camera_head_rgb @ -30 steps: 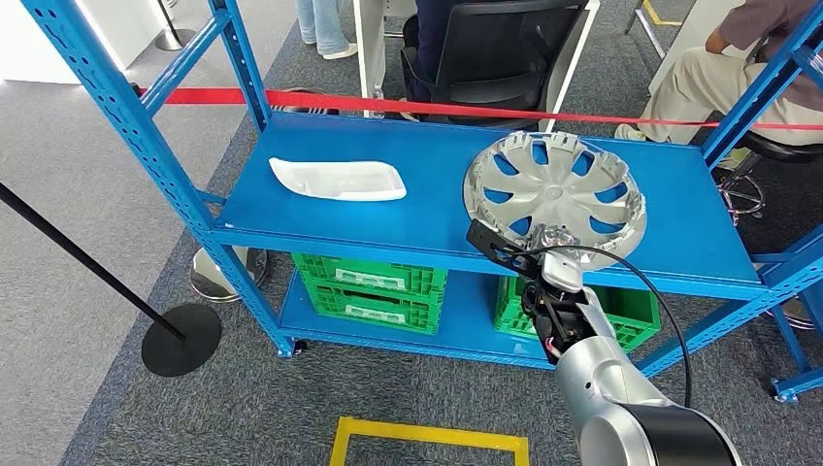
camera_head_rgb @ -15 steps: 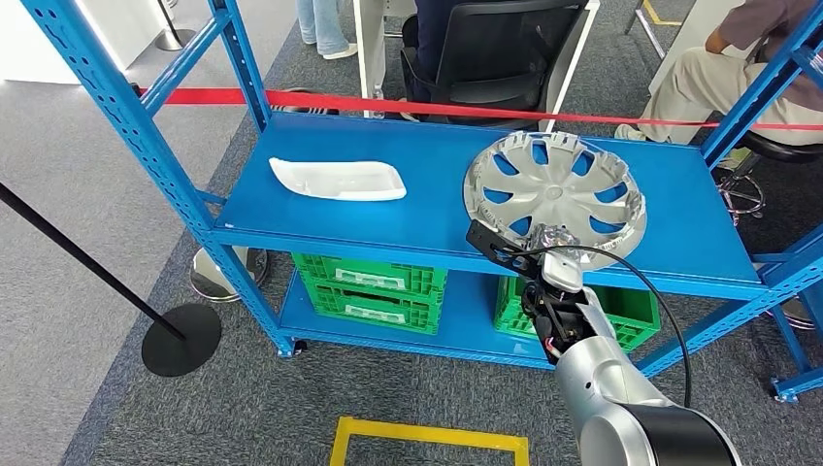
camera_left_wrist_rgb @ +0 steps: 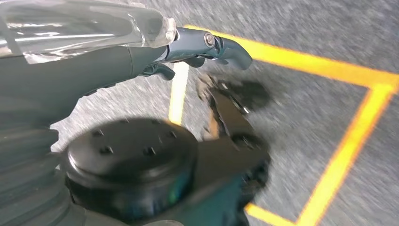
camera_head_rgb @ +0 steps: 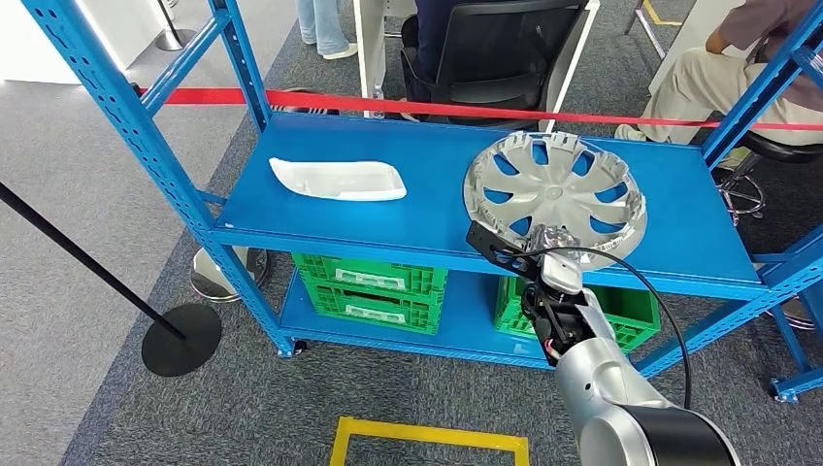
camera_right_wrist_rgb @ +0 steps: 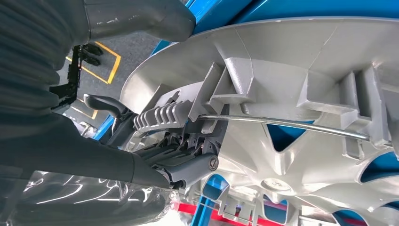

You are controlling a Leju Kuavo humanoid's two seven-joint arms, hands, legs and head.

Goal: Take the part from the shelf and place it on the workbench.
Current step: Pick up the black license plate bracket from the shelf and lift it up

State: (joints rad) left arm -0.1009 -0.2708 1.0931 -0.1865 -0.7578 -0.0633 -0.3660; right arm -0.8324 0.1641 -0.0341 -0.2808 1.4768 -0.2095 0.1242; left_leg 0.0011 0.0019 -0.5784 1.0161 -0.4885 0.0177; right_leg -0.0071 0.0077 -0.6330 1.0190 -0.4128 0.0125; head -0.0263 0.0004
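A silver hubcap [camera_head_rgb: 555, 194] lies on the right half of the blue shelf [camera_head_rgb: 320, 228], its near rim at the shelf's front edge. My right hand [camera_head_rgb: 543, 254] grips that near rim. In the right wrist view the thumb [camera_right_wrist_rgb: 141, 19] lies outside the hubcap's rim and the dark fingers [camera_right_wrist_rgb: 155, 122] reach over onto its ribbed upper side. A white tray-shaped part [camera_head_rgb: 338, 180] sits on the left half of the same shelf. My left hand [camera_left_wrist_rgb: 207, 44] hangs over the grey floor, holding nothing, with a dark finger stretched out.
Green crates [camera_head_rgb: 369, 286] stand on the lower shelf. Blue uprights [camera_head_rgb: 126, 116] frame the rack. A red tape [camera_head_rgb: 388, 102] runs behind it, and people sit beyond on chairs. A black stanchion base [camera_head_rgb: 181, 338] stands at the left. Yellow floor tape [camera_head_rgb: 427, 437] marks the carpet.
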